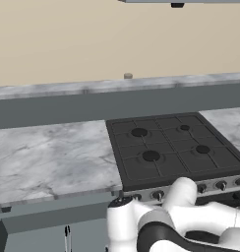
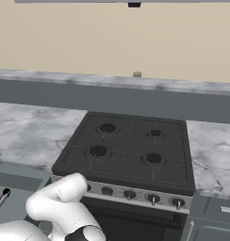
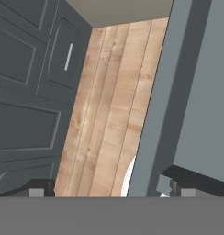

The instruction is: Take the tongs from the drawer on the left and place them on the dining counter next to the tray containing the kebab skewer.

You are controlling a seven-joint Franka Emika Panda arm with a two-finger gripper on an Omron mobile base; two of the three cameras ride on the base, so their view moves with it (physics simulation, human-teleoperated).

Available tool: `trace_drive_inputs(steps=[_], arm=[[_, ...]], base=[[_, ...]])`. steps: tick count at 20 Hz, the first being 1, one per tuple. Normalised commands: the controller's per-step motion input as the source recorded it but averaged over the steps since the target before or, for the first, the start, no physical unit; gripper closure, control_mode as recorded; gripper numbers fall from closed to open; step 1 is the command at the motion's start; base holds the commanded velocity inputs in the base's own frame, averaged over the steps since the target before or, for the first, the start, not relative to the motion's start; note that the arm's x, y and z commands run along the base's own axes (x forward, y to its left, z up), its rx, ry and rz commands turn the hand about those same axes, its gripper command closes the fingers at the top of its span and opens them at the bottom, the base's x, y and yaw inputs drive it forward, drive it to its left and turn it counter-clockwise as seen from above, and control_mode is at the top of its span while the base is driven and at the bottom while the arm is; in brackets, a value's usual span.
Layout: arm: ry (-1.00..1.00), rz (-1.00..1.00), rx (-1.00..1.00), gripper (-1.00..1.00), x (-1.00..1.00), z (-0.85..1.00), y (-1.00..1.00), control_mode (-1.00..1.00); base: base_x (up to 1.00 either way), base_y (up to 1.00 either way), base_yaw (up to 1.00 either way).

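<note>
The drawer stands pulled out below the counter, left of the stove, and its grey inside shows. In it lie the tongs, slim and silvery with a dark tip; they appear too at the left edge of the right base view, tongs in the drawer. My gripper is open and holds nothing, pointing down past the drawer's dark wall toward the wooden floor. One fingertip sits against that wall. The dining counter, the tray and the kebab skewer are out of view.
A black four-burner stove is set in a marbled counter with a raised dark ledge behind. A small beige object sits on the ledge. Dark cabinet doors flank the wooden floor.
</note>
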Motion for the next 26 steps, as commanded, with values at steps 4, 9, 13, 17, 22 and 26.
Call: trace_drive_inputs(steps=[4,9,13,17,22,26], arm=[[-0.04,-0.02,0.00,-1.00,0.01,0.29,-0.14,-1.00],[-0.07,-0.02,-0.01,-1.00,0.01,0.15,-0.01,-1.00],[-0.05,-0.02,0.00,-1.00,0.01,0.15,-0.05,-1.00],[-0.01,-0.03,0.00,-1.00,0.19,0.09,-0.25,-1.00],[0.00,-0.01,0.00,-1.00,0.25,0.00,-0.27,-1.00],[0.00,0.00,0.00,-1.00,0.11,0.00,-0.20,-1.00]], base=[[0.00,0.00,0.00],[0.00,0.00,0.00],[0.00,0.00,0.00],[0.00,0.00,0.00],[0.00,0.00,0.00],[0.00,0.00,0.00]])
